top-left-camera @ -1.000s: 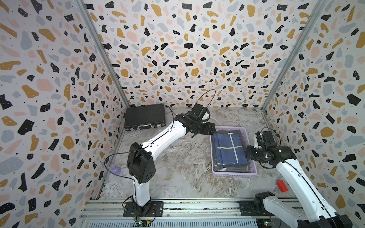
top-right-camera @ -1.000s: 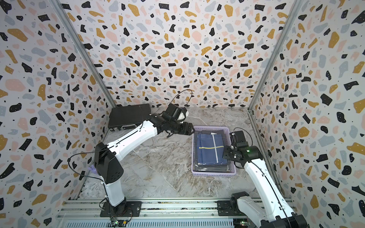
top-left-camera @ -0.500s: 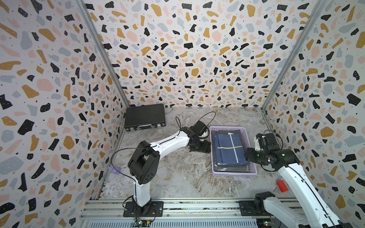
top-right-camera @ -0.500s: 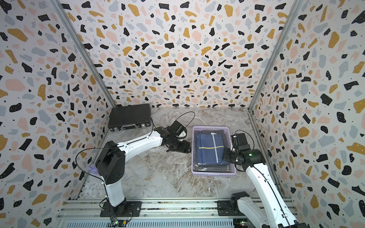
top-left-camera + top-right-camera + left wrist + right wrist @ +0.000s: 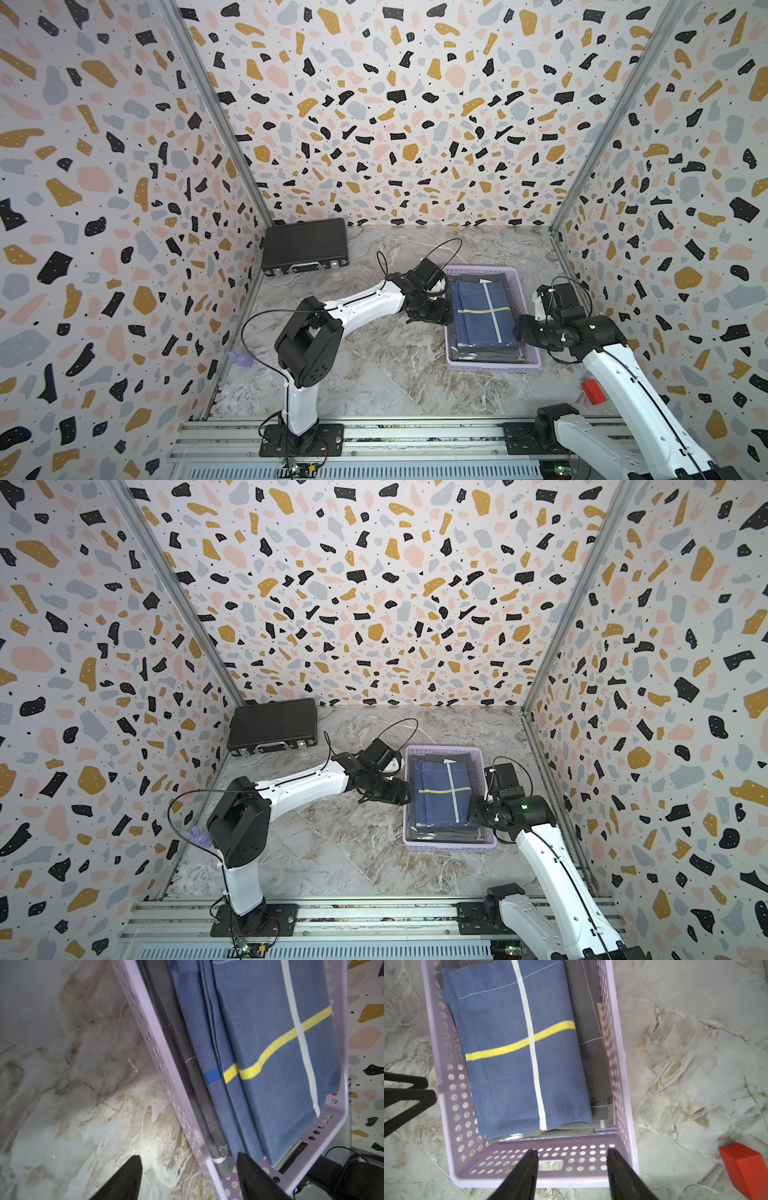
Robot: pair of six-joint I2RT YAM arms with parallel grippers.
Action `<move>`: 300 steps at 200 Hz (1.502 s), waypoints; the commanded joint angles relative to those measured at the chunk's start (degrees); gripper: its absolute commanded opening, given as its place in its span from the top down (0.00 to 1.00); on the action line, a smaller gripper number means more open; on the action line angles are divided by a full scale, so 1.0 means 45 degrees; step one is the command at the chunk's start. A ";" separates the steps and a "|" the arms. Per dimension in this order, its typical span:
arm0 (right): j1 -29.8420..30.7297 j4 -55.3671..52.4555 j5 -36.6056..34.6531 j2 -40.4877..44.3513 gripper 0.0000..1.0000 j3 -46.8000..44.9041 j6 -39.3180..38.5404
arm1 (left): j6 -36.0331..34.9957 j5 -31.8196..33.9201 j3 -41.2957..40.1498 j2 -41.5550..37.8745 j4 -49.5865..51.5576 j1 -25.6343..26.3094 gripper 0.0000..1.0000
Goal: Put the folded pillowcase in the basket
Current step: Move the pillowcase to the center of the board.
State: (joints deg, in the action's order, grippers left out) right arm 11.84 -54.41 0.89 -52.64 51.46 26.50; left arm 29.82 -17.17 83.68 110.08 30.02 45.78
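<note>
Lilac perforated basket (image 5: 492,365) sits on the marble-look tabletop (image 5: 374,374). Folded blue pillowcase (image 5: 484,311), with a yellow stripe crossed by a white one, lies flat inside the basket on top of folded grey fabric (image 5: 593,1043); both top views show it fully within the rim.

Left gripper (image 5: 189,1176) is at the basket's long side wall: jaws spread, gripping nothing, one finger outside the wall over the tabletop, the other over the rim. Touching the wall or not, cannot tell.

Right gripper (image 5: 572,1169) is at the basket's opposite side, jaws apart and empty, both fingers over the perforated short wall.

Black hard case (image 5: 305,246) is well apart from the basket, against the back wall. Red block (image 5: 745,1167) lies on the tabletop near the basket on the right-arm side.
</note>
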 commanded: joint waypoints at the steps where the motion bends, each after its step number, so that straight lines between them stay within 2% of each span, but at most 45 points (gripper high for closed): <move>1: -0.0050 -0.0072 0.0084 0.0250 0.42 0.0025 -0.0050 | -0.0013 0.0702 0.0514 0.0558 0.0349 0.0020 0.33; 9: -0.0034 -0.0048 0.0115 0.0232 0.42 0.0046 -0.0049 | -0.0027 0.0725 0.0497 0.0666 0.0340 0.0011 0.38; 47: -0.0050 0.0002 0.0258 0.0233 0.42 0.0087 -0.0079 | -0.0317 0.0828 0.0504 0.0920 0.0331 0.0007 0.87; 56: -0.0041 0.0114 0.0388 0.0219 0.42 0.0090 0.0030 | -0.0428 0.0950 0.0385 0.0672 0.0377 -0.0016 0.93; 77: -0.0042 0.0587 0.1001 0.0089 0.43 0.0068 0.0297 | -0.0620 0.2109 -0.0150 -0.0536 0.0724 -0.0115 0.95; 101: -0.0033 0.0715 0.0975 -0.0197 0.43 0.0133 0.0214 | -0.1551 0.3055 -0.0420 -0.1785 0.2540 -0.0681 1.00; 133: -0.0052 0.1095 0.1278 -0.0196 0.43 0.0078 0.0340 | -0.3246 0.2819 -0.1627 -0.3042 0.4462 -0.2551 0.98; 155: -0.0050 0.1297 0.1432 -0.0274 0.43 0.0048 0.0380 | -0.3946 0.2219 -0.2510 -0.3679 0.4440 -0.3841 0.96; 175: -0.0042 0.1381 0.1521 -0.0314 0.43 0.0012 0.0400 | -0.4184 0.2084 -0.2516 -0.3351 0.4340 -0.4274 0.96; 205: -0.0036 0.1320 0.1600 -0.0221 0.43 -0.0050 0.0397 | -0.3519 0.1665 -0.2137 -0.2216 0.3577 -0.4382 0.97; 226: -0.0041 0.1155 0.1408 -0.0131 0.43 -0.0049 0.0305 | -0.2354 0.1223 -0.2082 -0.1788 0.3105 -0.4344 0.99; 247: -0.0045 0.1088 0.1269 -0.0063 0.43 -0.0049 0.0244 | -0.1061 0.1153 -0.2956 -0.2373 0.2323 -0.4032 1.00; 271: -0.0042 0.1120 0.1278 -0.0002 0.43 -0.0103 0.0263 | -0.0158 0.2143 -0.3702 -0.3295 0.2226 -0.3593 1.00; 300: -0.0050 0.1115 0.1344 -0.0084 0.43 -0.0079 0.0258 | 0.0097 0.2729 -0.4445 -0.4051 0.2136 -0.3591 1.00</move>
State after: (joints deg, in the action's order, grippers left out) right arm 11.84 -48.40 7.14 -53.82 51.31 28.01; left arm 27.09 -8.01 66.08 94.83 39.68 29.41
